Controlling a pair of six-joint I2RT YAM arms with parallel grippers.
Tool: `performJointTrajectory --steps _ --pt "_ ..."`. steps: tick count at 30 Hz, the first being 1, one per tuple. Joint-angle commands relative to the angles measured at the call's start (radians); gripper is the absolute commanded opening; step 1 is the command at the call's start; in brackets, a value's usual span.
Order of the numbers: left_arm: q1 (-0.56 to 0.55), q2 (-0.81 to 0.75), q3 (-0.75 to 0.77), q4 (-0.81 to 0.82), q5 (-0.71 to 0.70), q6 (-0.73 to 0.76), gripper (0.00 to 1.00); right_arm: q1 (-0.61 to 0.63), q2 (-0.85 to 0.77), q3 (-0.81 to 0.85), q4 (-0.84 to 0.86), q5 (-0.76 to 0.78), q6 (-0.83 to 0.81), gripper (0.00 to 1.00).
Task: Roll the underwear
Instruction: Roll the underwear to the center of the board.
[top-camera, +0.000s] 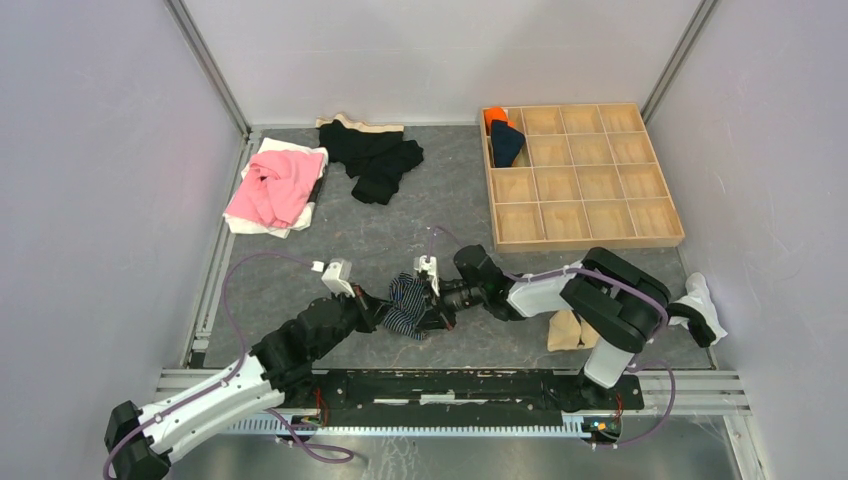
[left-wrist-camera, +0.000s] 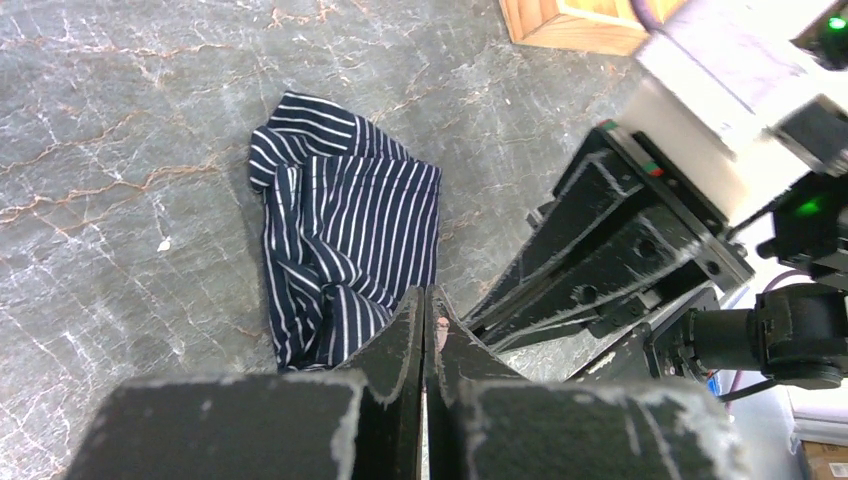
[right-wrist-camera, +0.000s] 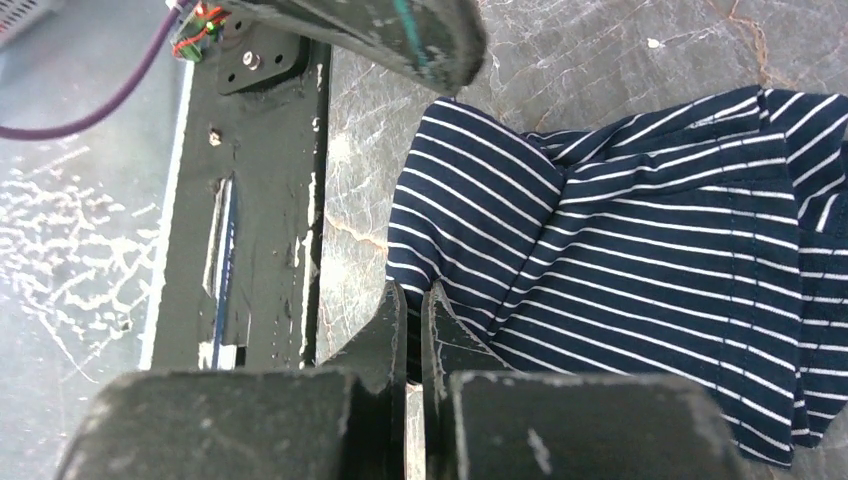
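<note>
1. Grey marbled table (top-camera: 300, 260), enclosed by pale walls; both arms reach from the near rail toward the near centre.
2. Striped briefs (top-camera: 405, 300): navy with thin light stripes, lying crumpled and loosely folded on the table between the two grippers. No tight roll is formed.
3. Left gripper (left-wrist-camera: 424, 300): fingers pressed together at the near hem of the striped briefs. Whether a fold is caught between them cannot be told.
4. Right gripper (right-wrist-camera: 412, 300): fingers closed, with the cloth's edge running into the narrow gap. It appears pinched on the striped briefs.
5. Wooden tray (top-camera: 585, 242), far right: divided into many compartments. An orange bundle (top-camera: 495, 117) fills the far-left corner cell and a navy bundle (top-camera: 507, 143) the cell just nearer. These are probably finished rolls; the remaining cells hold nothing.
6. White briefs (top-camera: 700, 305) with black trim, at the right edge of the table, and a beige cloth (top-camera: 565, 330) beneath the right arm: both unrolled.
7. Pink garment (top-camera: 275, 185), far left, and black garments (top-camera: 375, 155), far centre: apart from the work.
8. Progress, as judged: early. Two pieces seem stowed, one is in hand, and at least one awaits rolling.
</note>
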Motion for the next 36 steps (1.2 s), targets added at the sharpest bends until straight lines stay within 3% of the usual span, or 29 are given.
performJointTrajectory --steps 1,13,25,36 --pt "0.005 0.007 0.051 0.011 0.021 0.056 0.02 -0.036 0.057 0.031 0.115 -0.086 0.166 0.0" --pt "0.005 0.064 0.051 0.061 0.051 0.069 0.02 -0.133 0.157 0.033 0.219 -0.076 0.382 0.0" --pt "0.005 0.135 0.012 0.19 0.069 0.082 0.02 -0.185 0.179 0.088 0.03 0.062 0.348 0.0" --pt "0.006 0.274 0.074 0.257 -0.067 0.119 0.02 -0.207 0.201 0.107 -0.027 0.08 0.401 0.0"
